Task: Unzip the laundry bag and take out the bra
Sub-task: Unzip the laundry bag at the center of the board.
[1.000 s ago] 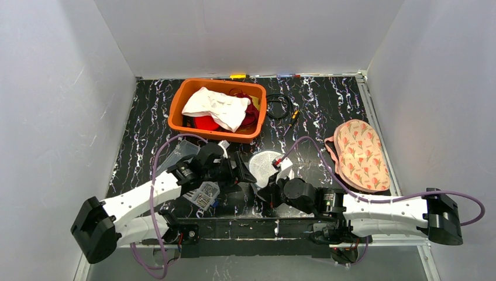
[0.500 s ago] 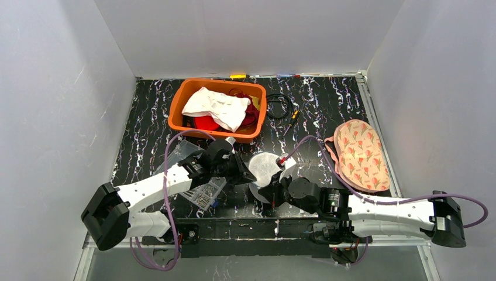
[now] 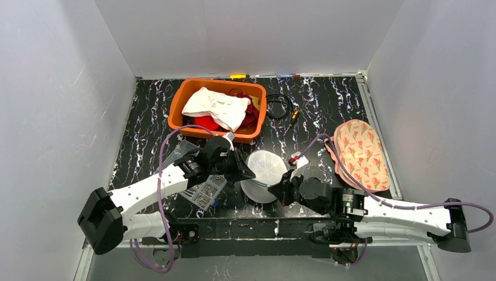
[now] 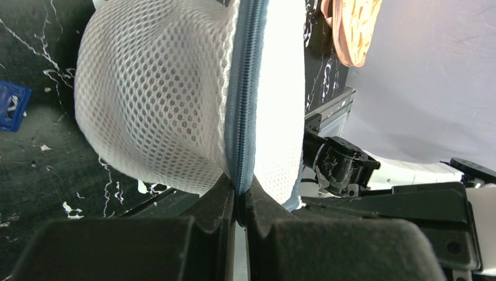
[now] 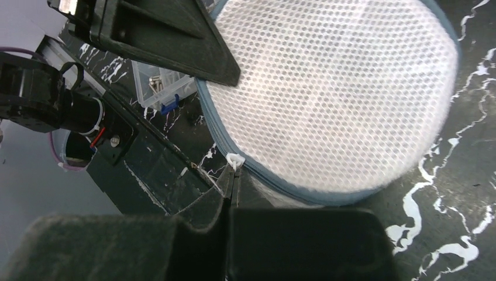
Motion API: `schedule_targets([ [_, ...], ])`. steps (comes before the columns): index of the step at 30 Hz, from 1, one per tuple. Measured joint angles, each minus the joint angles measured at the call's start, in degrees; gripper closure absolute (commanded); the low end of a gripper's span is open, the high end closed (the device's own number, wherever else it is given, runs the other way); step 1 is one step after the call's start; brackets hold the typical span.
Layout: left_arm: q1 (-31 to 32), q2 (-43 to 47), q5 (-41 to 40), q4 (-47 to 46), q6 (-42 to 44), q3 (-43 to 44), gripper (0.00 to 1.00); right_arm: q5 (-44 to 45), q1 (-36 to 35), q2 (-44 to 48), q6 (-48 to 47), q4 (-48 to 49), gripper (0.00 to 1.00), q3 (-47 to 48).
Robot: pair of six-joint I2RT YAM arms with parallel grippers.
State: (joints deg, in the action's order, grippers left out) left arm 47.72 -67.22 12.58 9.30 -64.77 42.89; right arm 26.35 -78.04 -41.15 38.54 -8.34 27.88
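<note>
Orange basket (image 3: 176,115) holds white cloth (image 3: 215,107); floral cloth item lies outside laundry bag (image 3: 266,171).

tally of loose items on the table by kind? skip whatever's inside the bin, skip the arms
mesh laundry bag: 1
floral cloth item: 1
orange basket: 1
clear parts box: 1
black cable: 1
screwdriver: 1
Total: 6
</note>
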Motion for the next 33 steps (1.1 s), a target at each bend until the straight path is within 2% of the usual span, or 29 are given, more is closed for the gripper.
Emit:
schedule_targets([
  [5,-1.84,0.96,1.51,0.72,3.96,1.20,1.00,3.50,-0.04,5.42,0.15,-6.32,0.99,0.39],
  [10,-4.04,0.37,6.34,2.60,9.84,4.09,1.00,7.06,-0.09,8.94,0.26,-12.31,0.99,1.09],
  [16,-4.90,-7.30,13.29,0.24,15.41,8.09,0.99,8.66,-0.09,11.02,0.37,-14.38,0.99,0.17],
  [18,-5.01,-10.73,15.26,-1.88,15.69,7.56,0.88,8.33,-0.09,10.71,0.59,-14.19,0.99,-0.96],
  [22,-5.46,-14.73,17.86,-5.33,15.04,5.35,0.56,6.56,-0.09,8.70,1.14,-12.66,0.99,-3.30],
  [24,-5.49,-14.71,18.58,-5.68,14.82,4.79,0.38,5.77,-0.09,7.39,1.46,-11.50,0.99,-3.48],
  [27,-5.46,-12.72,18.10,-4.11,15.43,4.85,0.20,4.81,-0.09,5.77,1.62,-9.01,0.99,-3.48],
  [29,-5.49,-10.12,16.55,-0.66,15.89,5.11,0.13,4.22,-0.09,5.14,1.60,-7.37,0.99,-3.48],
  [33,-5.51,-2.40,12.22,6.51,15.80,5.40,0.10,2.84,-0.09,3.67,1.55,-4.33,0.99,-3.34],
])
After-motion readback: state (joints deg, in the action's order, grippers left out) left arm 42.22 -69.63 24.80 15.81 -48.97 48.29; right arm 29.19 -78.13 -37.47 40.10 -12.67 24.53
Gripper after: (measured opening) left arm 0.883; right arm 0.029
